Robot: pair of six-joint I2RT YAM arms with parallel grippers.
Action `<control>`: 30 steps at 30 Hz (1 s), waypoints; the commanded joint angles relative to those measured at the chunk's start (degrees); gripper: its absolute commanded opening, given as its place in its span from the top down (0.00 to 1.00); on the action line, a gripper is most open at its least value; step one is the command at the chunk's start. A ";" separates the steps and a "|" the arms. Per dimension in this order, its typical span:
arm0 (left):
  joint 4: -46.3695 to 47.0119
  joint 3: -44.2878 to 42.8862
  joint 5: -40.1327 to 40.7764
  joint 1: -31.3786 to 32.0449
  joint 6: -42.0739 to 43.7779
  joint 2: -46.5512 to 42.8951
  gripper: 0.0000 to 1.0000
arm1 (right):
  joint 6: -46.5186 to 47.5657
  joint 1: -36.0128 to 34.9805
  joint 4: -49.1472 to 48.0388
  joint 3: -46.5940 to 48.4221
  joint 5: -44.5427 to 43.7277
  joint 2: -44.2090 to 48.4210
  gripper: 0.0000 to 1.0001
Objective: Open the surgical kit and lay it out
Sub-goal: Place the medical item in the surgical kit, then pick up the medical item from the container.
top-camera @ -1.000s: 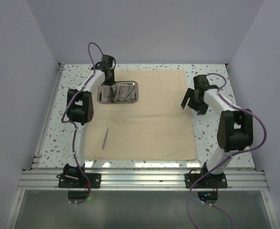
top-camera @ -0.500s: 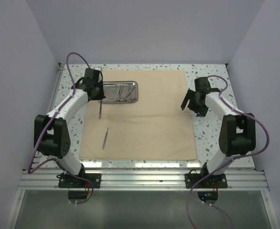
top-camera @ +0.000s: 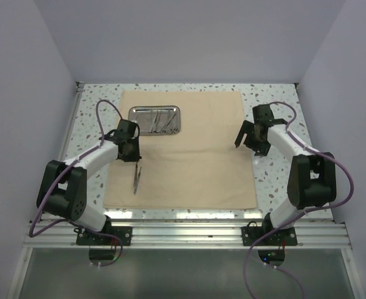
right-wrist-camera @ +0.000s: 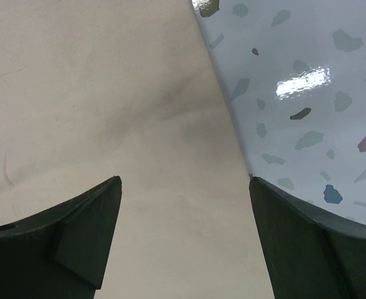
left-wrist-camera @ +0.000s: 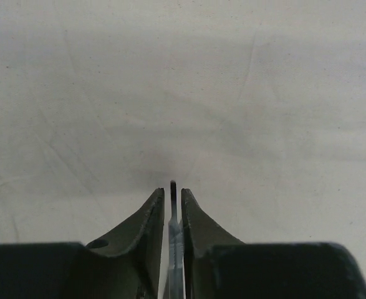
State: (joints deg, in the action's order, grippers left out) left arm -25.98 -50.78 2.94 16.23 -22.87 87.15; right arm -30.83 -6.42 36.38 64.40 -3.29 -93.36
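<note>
The speckled tabletop (top-camera: 273, 177) is largely covered by the cloth wrap (top-camera: 195, 162), which is found fully unfolded and flat, so that it serves as the field on which the kit is to be laid out.

The steel tray (top-camera: 130, 121) is set at the cloth's far left corner. Several thin instruments (top-camera: 159, 120) are left in it, so the layout is judged partly done.

The right tool (top-camera: 248, 140) is held above the cloth's right edge, well apart from the tray. In the wrist view its jaws are seen spread wide with nothing between them (right-wrist-camera: 184, 180), only cloth and tabletop below. It is judged to be parked out of the way.

The left tool (top-camera: 134, 159) is lowered over the near-left part of the cloth. Its jaws are shown nearly closed and pinched on a thin silver instrument (left-wrist-camera: 173, 237), its dark tip seen just past the fingertips (left-wrist-camera: 156, 205). A laid instrument (top-camera: 136, 182) is noted on the cloth directly beside it. Whether the two are touching cannot be determined. Placement alongside, as part of a row, is judged to be intended.
</note>
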 commanded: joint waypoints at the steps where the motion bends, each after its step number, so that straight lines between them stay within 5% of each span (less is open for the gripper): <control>1: 1.90 -1.51 0.57 0.12 -1.74 -2.69 0.78 | 0.07 -0.18 -1.05 -0.33 -0.13 3.18 0.13; 2: 1.63 -2.12 0.84 0.12 -1.65 -2.69 0.64 | 0.07 -0.09 -0.96 -0.33 -0.31 3.27 0.13; 5: 0.32 -7.37 2.33 0.21 -0.68 -0.86 0.51 | 0.24 -0.18 -0.70 -0.24 -0.66 3.54 0.12; 13: -0.92 -25.48 4.09 -0.23 2.66 13.20 0.52 | 1.12 0.00 0.09 1.16 -2.86 3.36 0.12; 25: -8.21 -71.25 3.91 -1.46 3.63 47.73 0.56 | 2.44 0.88 2.29 3.80 -5.41 1.87 0.12; 30: -9.01 -77.88 4.35 -2.16 3.89 53.03 0.56 | 2.44 1.32 2.55 4.68 -5.94 0.47 0.12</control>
State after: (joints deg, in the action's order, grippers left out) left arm -32.75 -124.38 6.42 15.11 -20.29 138.91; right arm -29.23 -5.56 38.20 66.57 -7.49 -92.49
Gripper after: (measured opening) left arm 0.439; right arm 0.877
